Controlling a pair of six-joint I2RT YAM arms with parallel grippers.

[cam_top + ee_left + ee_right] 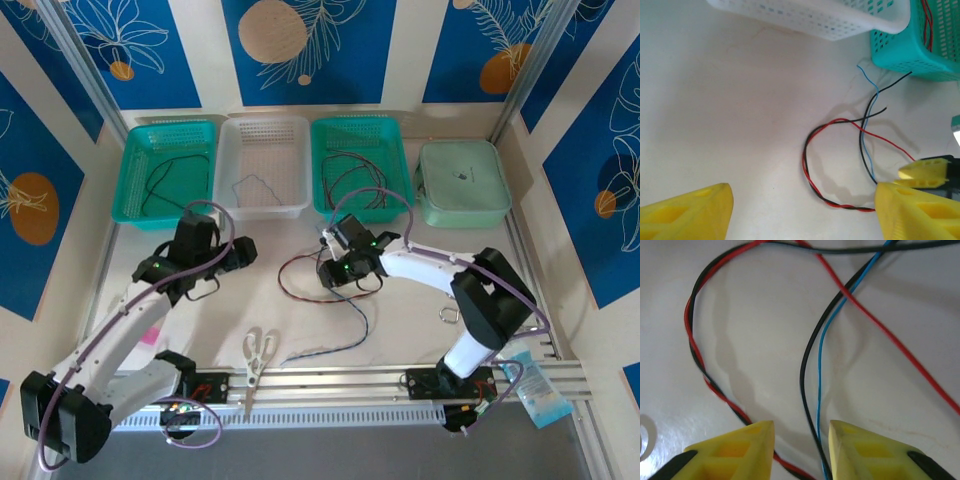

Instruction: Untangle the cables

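Roughly mid-tabletop (420,320), the cables (325,292) lie in a loose tangle: a twisted red-and-black pair curls into a loop, and a black and a blue wire cross it side by side. The right gripper (801,422) hangs low over the tangle with its jaws parted a little. The black and blue wires run close beside one finger, the twisted pair passes under the other, and nothing is pinched. The left gripper (804,186) hovers left of the loop, jaws spread wide and empty. More wires lie in the baskets (265,212) along the far edge. Scissors (258,352) rest by the near edge.
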